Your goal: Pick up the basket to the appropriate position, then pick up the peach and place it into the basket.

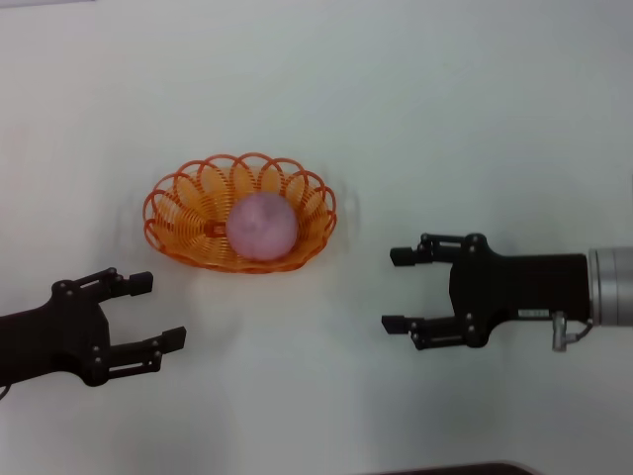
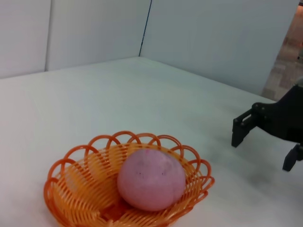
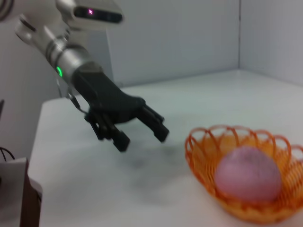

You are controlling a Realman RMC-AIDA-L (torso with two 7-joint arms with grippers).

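Nearest to us, counting from the basket (image 1: 240,212) as our landmark, we see two grippers, both low over the white table (image 1: 475,129) and both holding nothing. Our left gripper (image 1: 156,310) sits on the near left side of the basket, well apart from it, its two fingers spread wide with bare table between them. Our right gripper (image 1: 398,289) lies to the right of the basket and slightly nearer than it, fingers pointing toward the basket and likewise spread wide; the left wrist view shows it (image 2: 265,144) clear of the rim, with open table between. Next comes the one basket itself, orange looped wire, resting flat on the table. We count one peach (image 1: 262,227), pink-mauve and round, sitting inside the basket on its floor, toward the right half. Beyond the basket we see pale wall panels (image 2: 94,33) meeting at a corner.
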